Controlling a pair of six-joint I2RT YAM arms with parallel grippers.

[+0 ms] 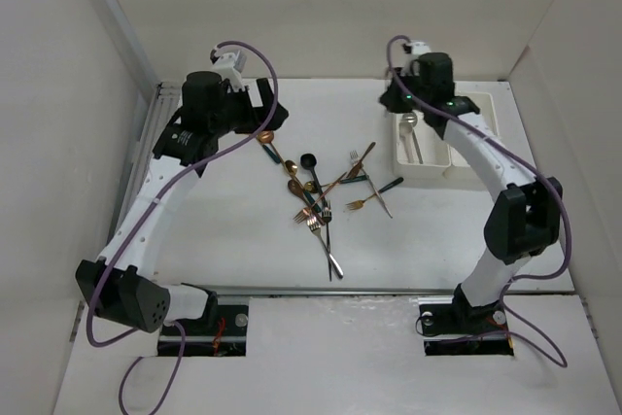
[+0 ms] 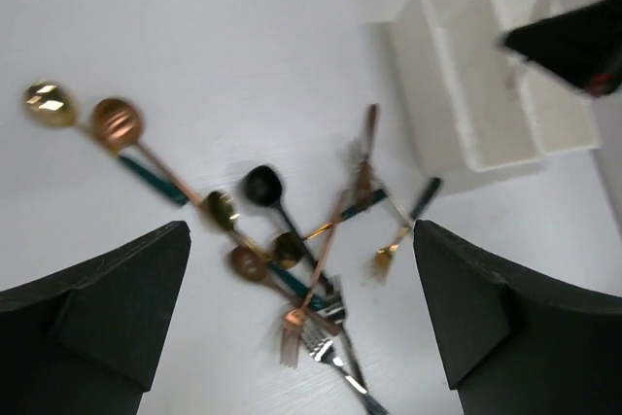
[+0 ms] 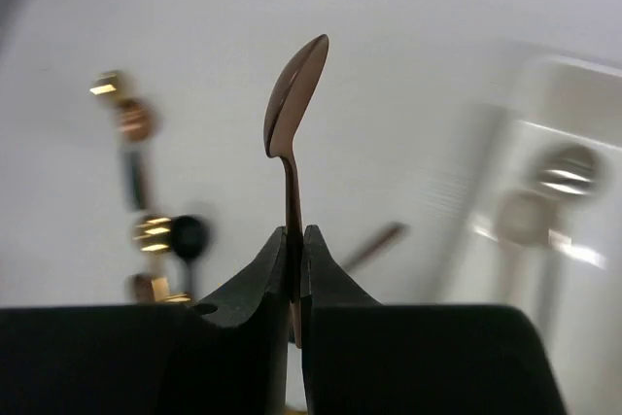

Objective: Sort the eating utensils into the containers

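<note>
The eating utensils (image 1: 321, 196) lie in a loose crossed pile of forks and spoons mid-table. In the left wrist view a gold spoon (image 2: 46, 101), a copper spoon (image 2: 117, 121), a black spoon (image 2: 262, 185) and forks (image 2: 311, 332) lie below. My left gripper (image 1: 266, 123) (image 2: 299, 240) hangs open above the pile's far left end, holding nothing. My right gripper (image 1: 405, 102) (image 3: 295, 235) is shut on the handle of a copper spoon (image 3: 296, 94), bowl pointing away, at the far left corner of the containers (image 1: 428, 172) (image 2: 481, 94). Silver spoons (image 3: 564, 170) lie in the left bin.
The white containers stand at the back right, their right bin partly hidden under my right arm (image 1: 486, 157). White walls enclose the table on the left, back and right. A metal rail (image 1: 340, 291) runs along the near edge.
</note>
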